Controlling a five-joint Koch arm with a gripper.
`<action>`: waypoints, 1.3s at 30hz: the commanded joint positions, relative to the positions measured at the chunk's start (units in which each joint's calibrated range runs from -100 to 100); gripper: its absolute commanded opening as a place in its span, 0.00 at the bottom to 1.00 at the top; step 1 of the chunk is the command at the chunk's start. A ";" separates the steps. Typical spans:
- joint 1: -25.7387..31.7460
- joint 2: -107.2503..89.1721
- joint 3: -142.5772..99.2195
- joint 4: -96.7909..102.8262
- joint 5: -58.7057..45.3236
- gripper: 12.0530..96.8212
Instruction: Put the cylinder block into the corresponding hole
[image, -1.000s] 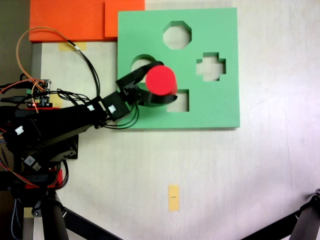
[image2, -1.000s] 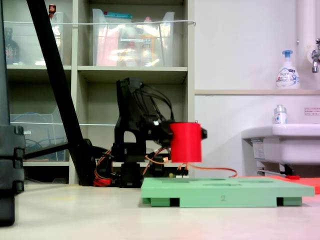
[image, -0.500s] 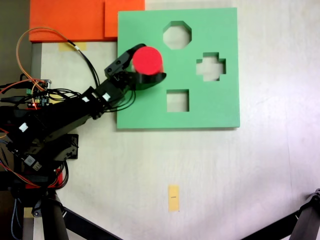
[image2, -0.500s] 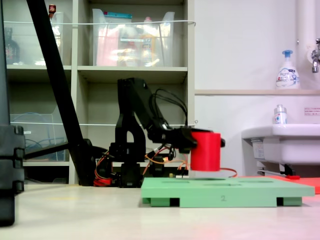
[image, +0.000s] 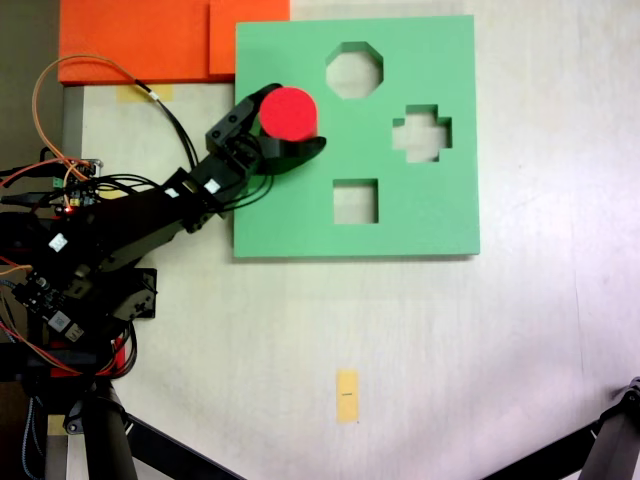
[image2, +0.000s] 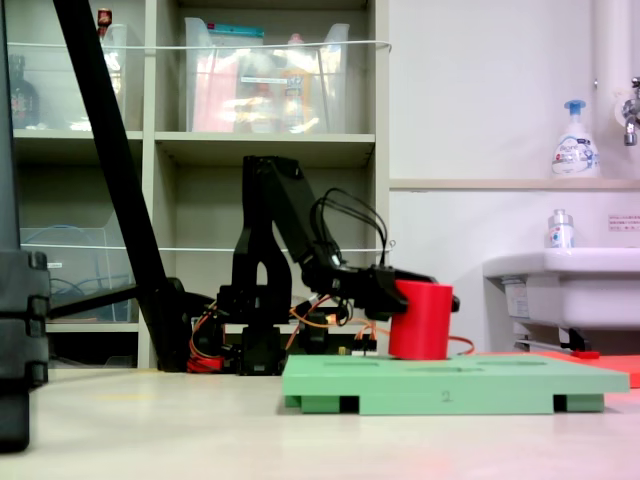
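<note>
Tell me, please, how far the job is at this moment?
Done: the claw has the red block gripped and carried over the green board, at the spot of the round hole. In hand: the block stands upright with its bottom at the board's top surface, so it looks as if it is entering the hole; how deep, I cannot tell. Left: push it fully down, open the claw and pull back.

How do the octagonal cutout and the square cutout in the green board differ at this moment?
In the top-down fixed view, the octagonal cutout has eight sides and sits near the board's far edge; the square cutout has four sides and sits nearer the opposite edge. The octagonal one looks somewhat larger. It also lies closer to the cylinder block held in the gripper. Both are empty holes in the green board, showing the pale table through them.
</note>
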 joint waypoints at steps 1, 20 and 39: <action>0.73 0.78 2.38 1.06 -0.39 0.23; 1.81 20.05 2.88 7.12 -0.39 0.50; 0.68 -23.80 -11.87 -6.55 -0.68 0.69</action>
